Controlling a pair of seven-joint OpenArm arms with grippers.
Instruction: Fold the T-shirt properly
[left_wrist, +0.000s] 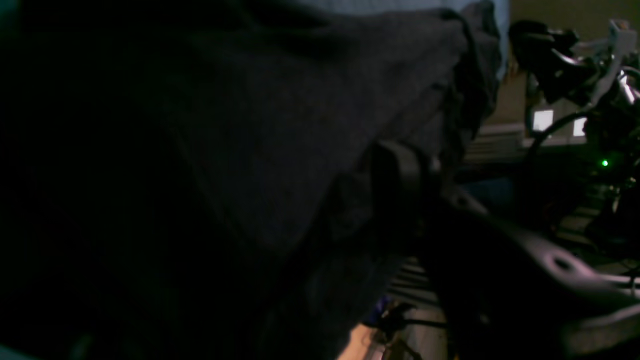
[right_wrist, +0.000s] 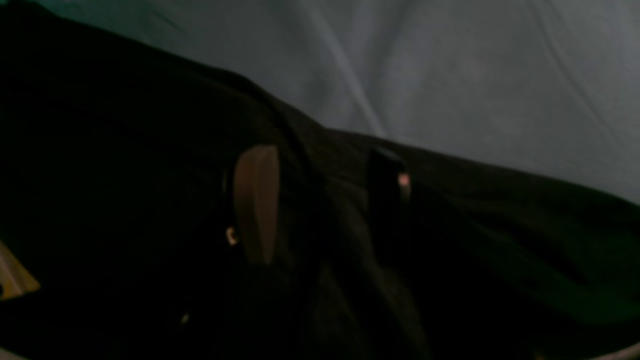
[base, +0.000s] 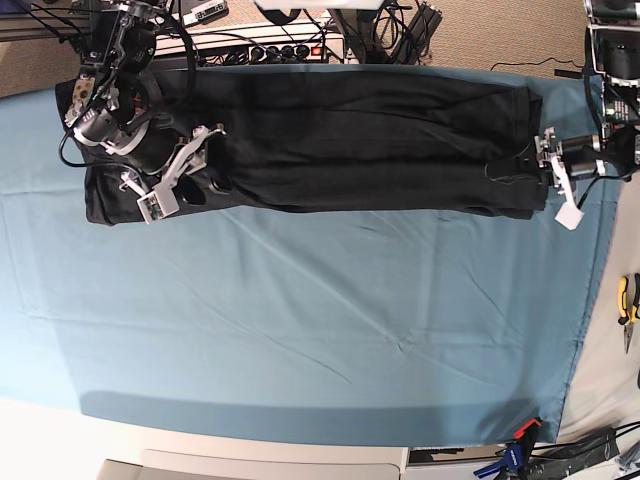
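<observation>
T-shirt (base: 340, 140): black, folded into long strip across far side of blue cloth (base: 300, 330), spanning btwn both grippers. Right gripper (right_wrist: 322, 200): fingers apart, above the fabric, at one end. Left gripper (base: 512, 166): at opposite end, against hem; grip state can't tell.

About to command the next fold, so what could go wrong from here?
1. The T-shirt lies at the far edge of the blue cloth; a pull could drag it off.
2. The left gripper and right gripper sit at opposite ends; uneven motion may skew the fold.
</observation>
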